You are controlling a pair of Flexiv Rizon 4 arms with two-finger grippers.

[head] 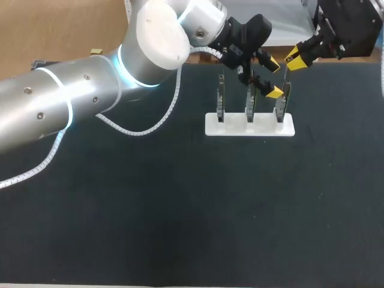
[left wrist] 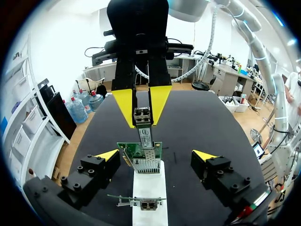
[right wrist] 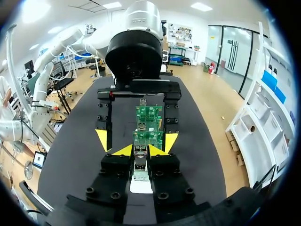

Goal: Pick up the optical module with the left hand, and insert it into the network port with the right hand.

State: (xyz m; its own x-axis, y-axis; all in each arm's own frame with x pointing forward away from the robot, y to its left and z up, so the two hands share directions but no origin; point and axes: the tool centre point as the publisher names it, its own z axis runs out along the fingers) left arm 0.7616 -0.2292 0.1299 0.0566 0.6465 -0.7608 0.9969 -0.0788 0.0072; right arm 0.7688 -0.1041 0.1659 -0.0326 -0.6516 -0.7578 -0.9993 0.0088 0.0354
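- Left gripper (left wrist: pixel 156 155): fingers spread wide and holding nothing, one yellow tip off to each side of the white stand (left wrist: pixel 150 186), touching neither it nor the cards.
- Directly below that gripper, between its fingers: a thin circuit card (left wrist: pixel 136 201), seen edge-on, stood in the stand.
- Just ahead of the left fingertips: a green card (left wrist: pixel 128 149) upright on the same stand. Its metal network port (left wrist: pixel 143 165) opened toward the other arm.
- Optical module (left wrist: pixel 142 115): beyond the green card and lined up with the port, its leading end at the port's mouth. How deep it sat could not be told.
- Right gripper (right wrist: pixel 140 149): farthest from the left one and facing it. Its two yellow fingers were pressed together on opposite sides of the module, pinching its rear end, with the green card straight ahead of its tips.
- From overhead, the stand lay on the dark table (head: pixel 180 210), with both grippers above its right-hand end.
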